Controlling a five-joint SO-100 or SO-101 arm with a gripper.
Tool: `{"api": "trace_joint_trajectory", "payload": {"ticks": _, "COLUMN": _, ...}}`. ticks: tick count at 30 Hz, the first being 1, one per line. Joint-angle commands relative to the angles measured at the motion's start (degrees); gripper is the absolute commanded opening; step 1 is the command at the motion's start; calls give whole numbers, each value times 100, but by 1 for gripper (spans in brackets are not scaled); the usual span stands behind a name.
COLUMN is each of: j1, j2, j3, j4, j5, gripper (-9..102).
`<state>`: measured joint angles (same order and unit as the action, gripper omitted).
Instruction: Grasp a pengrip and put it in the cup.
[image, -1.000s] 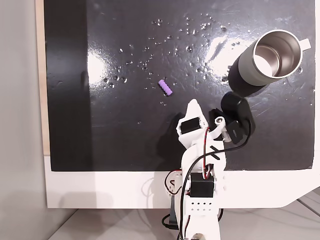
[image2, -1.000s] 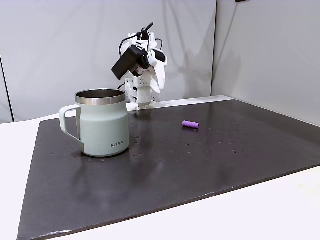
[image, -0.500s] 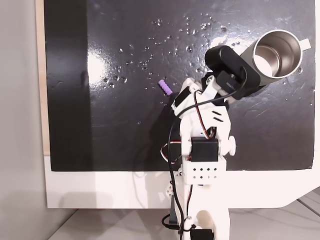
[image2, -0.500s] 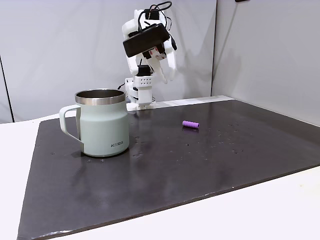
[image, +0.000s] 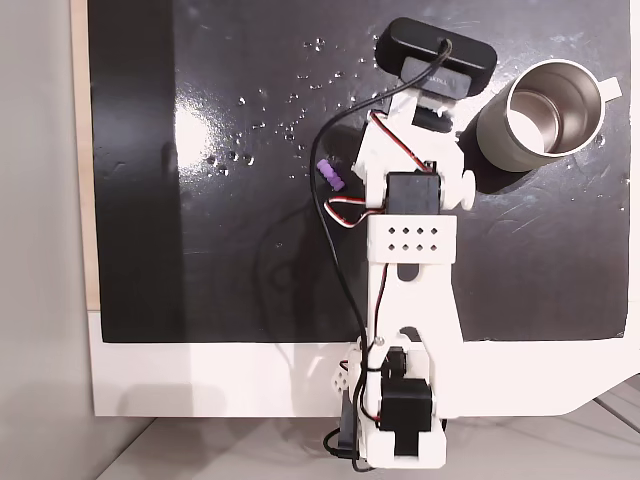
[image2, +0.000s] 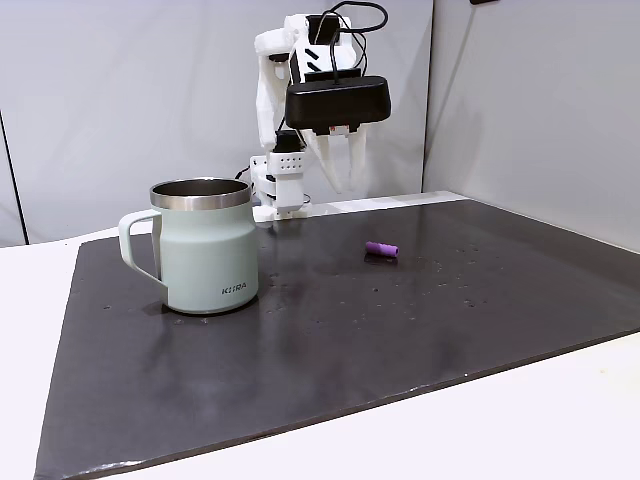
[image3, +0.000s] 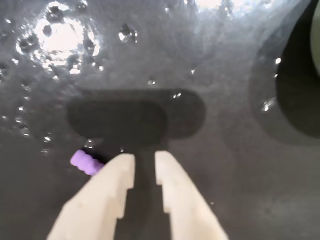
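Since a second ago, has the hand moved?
Yes. In a fixed view the hand has swung out from the arm's base toward the pengrip, and hangs above the mat, jaws slightly parted and empty.

pengrip (image3: 86, 162) partly behind a jaw, cup (image3: 316, 35) cut off at right edge

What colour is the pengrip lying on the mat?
Purple; the pengrip shows best in the wrist view.
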<state>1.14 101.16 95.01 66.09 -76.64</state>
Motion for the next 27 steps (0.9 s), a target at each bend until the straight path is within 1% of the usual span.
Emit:
{"api": "trace_joint_trajectory", "payload": {"ticks": 1, "j1": 62, "j2": -246, "j3": -817, "j4": 281, "j5": -615, "gripper": 1}}
{"api": "trace_joint_trajectory", "payload": {"ticks": 3, "j1": 97, "j2": -237, "j3": -738, "j4": 114, "j5": -967, "gripper": 4}}
{"api": "trace_joint_trajectory", "payload": {"ticks": 5, "j1": 114, "j2": -202, "j3": -598, "j4": -141, "j5": -1107, "gripper": 6}}
{"api": "trace_joint_trajectory", "payload": {"ticks": 8, "j1": 70, "j2": -272, "j3": -519, "j4": -193, "j5": -1468, "gripper": 9}}
{"api": "trace_joint_trajectory", "payload": {"ticks": 11, "j1": -70, "j2": -290, "j3": -343, "j4": -193, "j5": -1828, "gripper": 15}}
{"api": "trace_joint_trajectory", "payload": {"ticks": 13, "j1": -193, "j2": -290, "j3": -185, "j4": -211, "j5": -1951, "gripper": 22}}
{"api": "trace_joint_trajectory", "payload": {"ticks": 17, "j1": -457, "j2": -255, "j3": 255, "j4": -571, "j5": -1960, "gripper": 32}}
{"api": "trace_joint_trajectory", "payload": {"ticks": 24, "j1": -738, "j2": -308, "j3": 1002, "j4": -1055, "j5": -1916, "gripper": 35}}
{"api": "trace_joint_trajectory", "payload": {"ticks": 27, "j1": -747, "j2": -343, "j3": 1459, "j4": -1538, "j5": -1978, "gripper": 35}}
